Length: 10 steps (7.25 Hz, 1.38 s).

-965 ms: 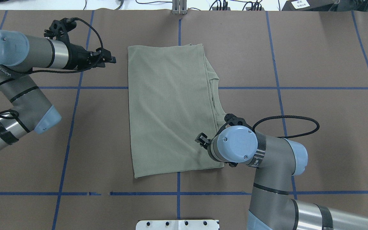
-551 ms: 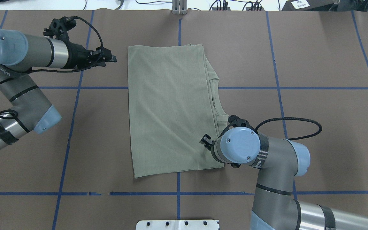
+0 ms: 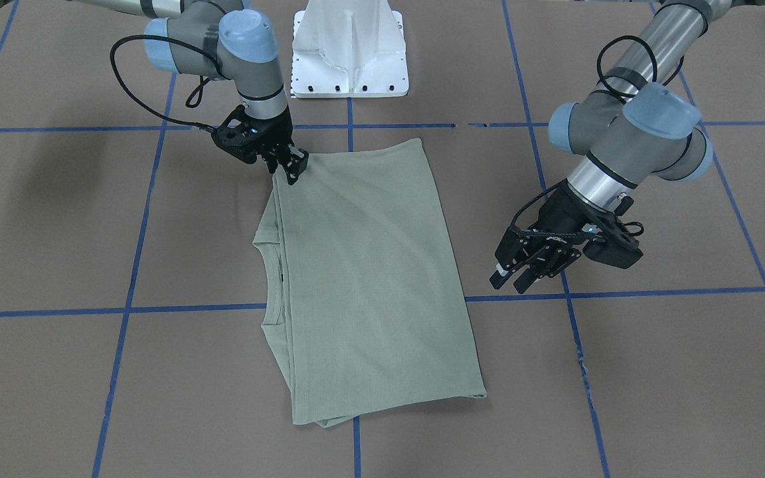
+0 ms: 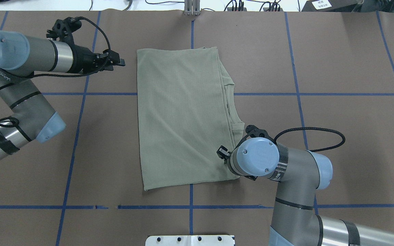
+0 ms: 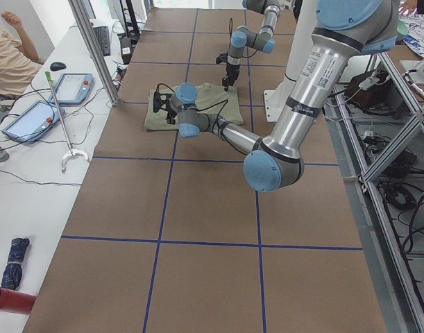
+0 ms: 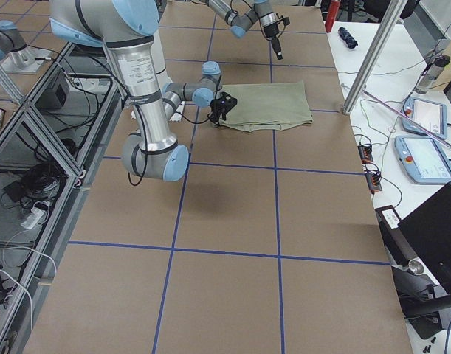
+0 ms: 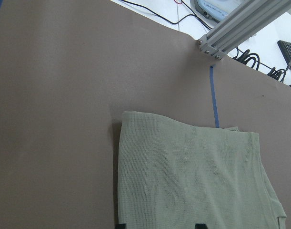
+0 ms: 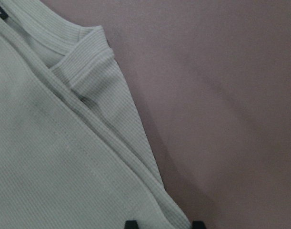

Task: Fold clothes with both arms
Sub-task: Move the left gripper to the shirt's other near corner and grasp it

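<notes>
The folded shirt lies mid-desk, long axis running 12 to 6 overhead, with the right pincer spread at its 5 o'clock corner, nearer than the left pincer, open beyond 10 o'clock.

No legible text or labels

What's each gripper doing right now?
Left gripper: open, empty, beside the shirt.
Right gripper: open, tips straddling the shirt's edge near its corner.
</notes>
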Each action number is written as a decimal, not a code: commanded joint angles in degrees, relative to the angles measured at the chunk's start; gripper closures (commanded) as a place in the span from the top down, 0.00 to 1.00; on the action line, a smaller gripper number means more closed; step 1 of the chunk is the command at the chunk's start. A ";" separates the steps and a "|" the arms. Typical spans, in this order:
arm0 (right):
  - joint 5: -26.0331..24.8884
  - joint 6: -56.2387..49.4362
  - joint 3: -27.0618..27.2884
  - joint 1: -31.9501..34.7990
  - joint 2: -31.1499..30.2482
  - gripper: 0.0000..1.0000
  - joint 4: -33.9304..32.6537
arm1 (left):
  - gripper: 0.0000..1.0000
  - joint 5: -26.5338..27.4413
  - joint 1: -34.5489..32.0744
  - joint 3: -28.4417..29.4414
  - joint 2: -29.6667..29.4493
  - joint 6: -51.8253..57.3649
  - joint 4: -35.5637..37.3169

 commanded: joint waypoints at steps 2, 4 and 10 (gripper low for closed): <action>0.53 -0.01 -0.37 -0.11 0.43 0.00 0.02 | 0.57 0.00 0.00 -0.03 0.05 0.06 0.00; 3.85 0.08 0.06 2.16 1.66 0.00 0.11 | 0.57 0.00 -0.09 -0.29 0.05 0.06 0.00; 4.23 3.76 4.09 0.86 0.70 0.00 -0.33 | 0.58 -0.88 2.88 -10.36 6.28 -16.19 0.00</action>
